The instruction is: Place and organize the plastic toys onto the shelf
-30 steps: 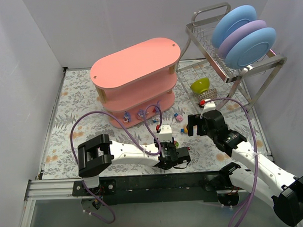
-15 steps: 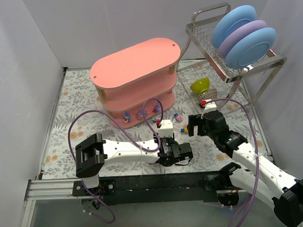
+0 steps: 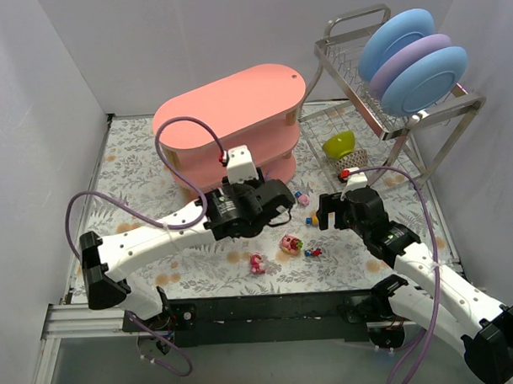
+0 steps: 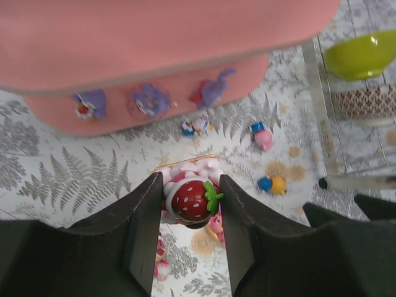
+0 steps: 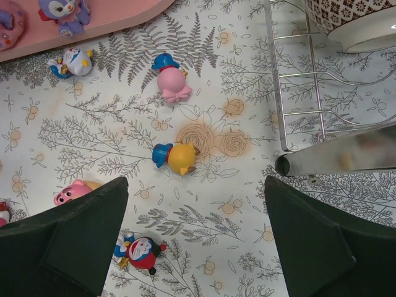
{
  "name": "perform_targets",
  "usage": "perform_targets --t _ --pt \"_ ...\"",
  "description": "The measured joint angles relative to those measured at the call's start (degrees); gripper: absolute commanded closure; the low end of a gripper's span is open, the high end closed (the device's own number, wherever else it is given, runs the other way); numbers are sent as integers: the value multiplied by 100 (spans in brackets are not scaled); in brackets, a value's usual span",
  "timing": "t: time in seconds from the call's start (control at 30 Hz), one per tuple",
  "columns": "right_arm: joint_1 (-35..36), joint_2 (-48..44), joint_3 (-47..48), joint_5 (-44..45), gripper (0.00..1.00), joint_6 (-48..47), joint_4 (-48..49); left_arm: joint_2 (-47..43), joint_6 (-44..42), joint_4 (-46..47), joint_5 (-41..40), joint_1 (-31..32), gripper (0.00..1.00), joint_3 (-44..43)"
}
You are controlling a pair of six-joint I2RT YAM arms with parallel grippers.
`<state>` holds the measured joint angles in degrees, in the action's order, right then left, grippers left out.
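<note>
My left gripper [image 4: 189, 207] is shut on a red strawberry toy [image 4: 190, 199] with a green leaf and white trim, held above the table in front of the pink shelf [image 4: 154, 37]. In the top view the left gripper [image 3: 269, 198] hovers by the shelf's [image 3: 228, 104] bottom tier. Three purple toys [image 4: 150, 99] stand on that tier. Loose toys lie on the table: a white-blue one [image 5: 73, 62], a pink one with a blue hat [image 5: 170, 80], a yellow one [image 5: 176, 158], a red-blue one [image 5: 139, 250] and a pink one [image 5: 74, 190]. My right gripper [image 5: 195, 241] is open and empty above them.
A wire dish rack [image 3: 379, 87] with blue and purple plates [image 3: 420, 56] stands at the right. A green bowl [image 3: 339, 144] and a patterned bowl [image 5: 352, 18] sit under it. The rack's foot [image 5: 334, 158] lies close to my right fingers. White walls enclose the table.
My left arm has lifted from the near middle of the table and swung back toward the shelf. The right arm has not moved.
</note>
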<state>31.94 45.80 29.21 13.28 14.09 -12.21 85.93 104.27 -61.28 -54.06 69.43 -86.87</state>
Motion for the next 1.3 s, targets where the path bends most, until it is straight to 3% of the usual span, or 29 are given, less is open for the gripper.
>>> perform_targets --t 0.23,0.67,1.03,1.3 --pt "0 -37 -2 -26 2 -59 7 -363 -1086 345 -57 -905 100 -76" --pt "0 -94 -2 -92 2 -83 33 -356 -2280 741 140 -1845 100 -122" --pt "-2 -98 -9 -175 2 -87 39 -466 -2721 1213 424 -2260 99 293" --pt "-2 -120 -9 -212 2 -101 42 -494 -2796 1384 514 -2415 89 531"
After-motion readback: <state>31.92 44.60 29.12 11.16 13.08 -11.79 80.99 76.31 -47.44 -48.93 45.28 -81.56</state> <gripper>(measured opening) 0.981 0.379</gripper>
